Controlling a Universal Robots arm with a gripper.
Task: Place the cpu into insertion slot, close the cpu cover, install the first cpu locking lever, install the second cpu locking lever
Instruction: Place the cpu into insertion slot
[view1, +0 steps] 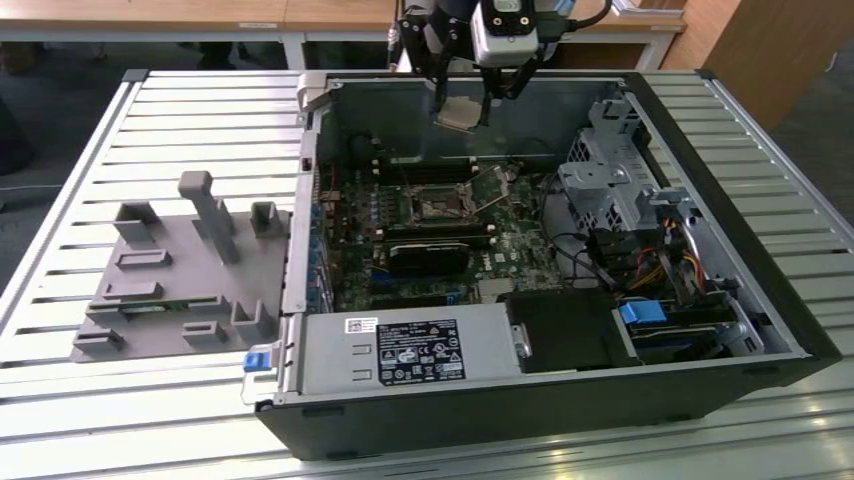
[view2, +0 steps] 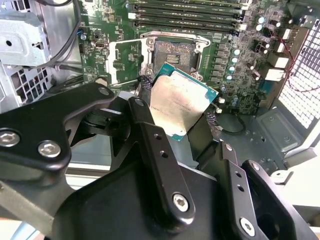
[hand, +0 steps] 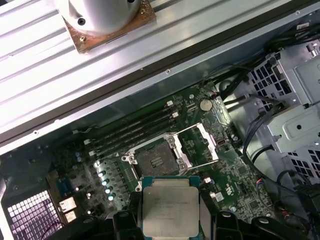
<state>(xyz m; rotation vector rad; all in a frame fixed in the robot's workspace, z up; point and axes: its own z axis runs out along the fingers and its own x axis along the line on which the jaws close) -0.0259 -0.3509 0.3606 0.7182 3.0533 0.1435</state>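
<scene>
My gripper hangs above the far wall of the open computer case, shut on the cpu, a flat square chip with a silver-tan face. In the second wrist view the cpu sits tilted between the black fingers, well above the board. The insertion slot lies bare with its dark centre showing. Beside it the cpu cover stands swung open, and a thin lever rod is raised next to it.
Long black memory slots run beside the socket. A black card lies across the board, and a metal drive cage with cables sits at the exterior view's right. A grey fixture plate rests on the slatted table.
</scene>
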